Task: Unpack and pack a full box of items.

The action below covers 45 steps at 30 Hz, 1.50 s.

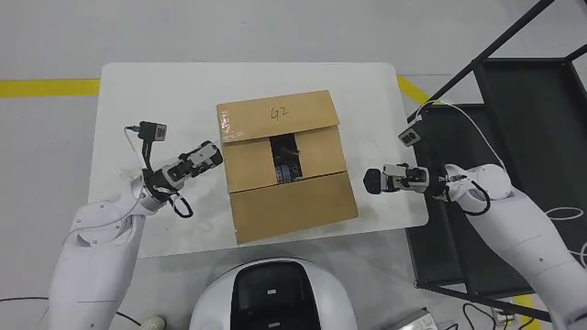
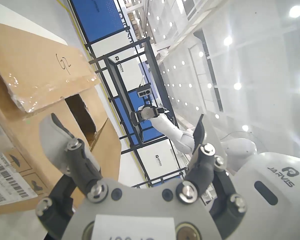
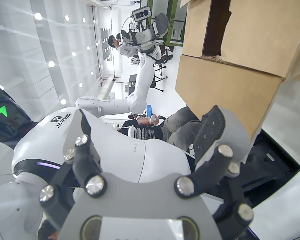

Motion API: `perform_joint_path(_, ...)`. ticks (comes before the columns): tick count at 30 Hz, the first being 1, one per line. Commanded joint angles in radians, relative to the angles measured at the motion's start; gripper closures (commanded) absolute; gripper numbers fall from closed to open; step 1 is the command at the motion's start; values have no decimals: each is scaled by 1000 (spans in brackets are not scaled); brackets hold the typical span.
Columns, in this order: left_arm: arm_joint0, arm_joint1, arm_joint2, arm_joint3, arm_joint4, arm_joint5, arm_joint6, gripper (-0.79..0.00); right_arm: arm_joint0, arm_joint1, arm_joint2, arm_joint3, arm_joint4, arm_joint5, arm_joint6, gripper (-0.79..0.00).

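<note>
Box: cardboard box [image 1: 246,165] sits mid-surface on the white surface [image 1: 156,92], slightly skewed, directly in front of you.
Flaps: far flap [image 1: 275,115] and near flap [image 1: 292,206] lie almost flat and do not meet; the two side flaps under them leave a dark slot in the middle.
Contents: items [image 1: 286,167] show through that slot, dark and bluish, too small to name; the box looks unemptied.
Key relation: the box lies between your two tools, and the band between the far and near flaps runs across from one tool's side to the other.
Left tool [image 1: 209,156]: released, fingers spread, nothing held; just beside the box's left wall at the level of the slot. I cannot tell whether it touches.
Right tool [image 1: 371,181]: also released and empty, off the right wall with a clear strip of surface between.
Nearer arm: your left.
Arm pose: both forearms come in low from your sides, tools pointing inward at the box.
Next, judged: you will likely need to lift a flap before anything comes out.
</note>
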State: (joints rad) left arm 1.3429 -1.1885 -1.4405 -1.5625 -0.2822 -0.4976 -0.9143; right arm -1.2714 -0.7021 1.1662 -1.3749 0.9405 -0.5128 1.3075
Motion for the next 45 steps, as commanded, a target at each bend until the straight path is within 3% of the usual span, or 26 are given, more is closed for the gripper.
perform_joint_path(1, 0, 0, 0, 0, 0, 0, 0, -785, 0, 0, 0, 0, 0, 0, 0, -785)
perform_joint_path(8, -9, 3, 36, -21, 89, 36, -4, -785, 0, 0, 0, 0, 0, 0, 0, -785)
perform_joint_path(12, -63, 1, 80, 43, 98, 88, -23, -785, 0, 0, 0, 0, 0, 0, 0, -785)
perform_joint_path(21, -145, -7, 132, 174, 67, 106, 7, -785, 0, 0, 0, 0, 0, 0, 0, -785)
perform_joint_path(32, -209, -17, 148, 229, -55, 81, 65, -785, 0, 0, 0, 0, 0, 0, 0, -785)
perform_joint_path(39, -302, -33, 185, 273, -113, 85, 113, -785, 0, 0, 0, 0, 0, 0, 0, -785)
perform_joint_path(45, -427, -57, 239, 383, -147, 103, 178, -785, 0, 0, 0, 0, 0, 0, 0, -785)
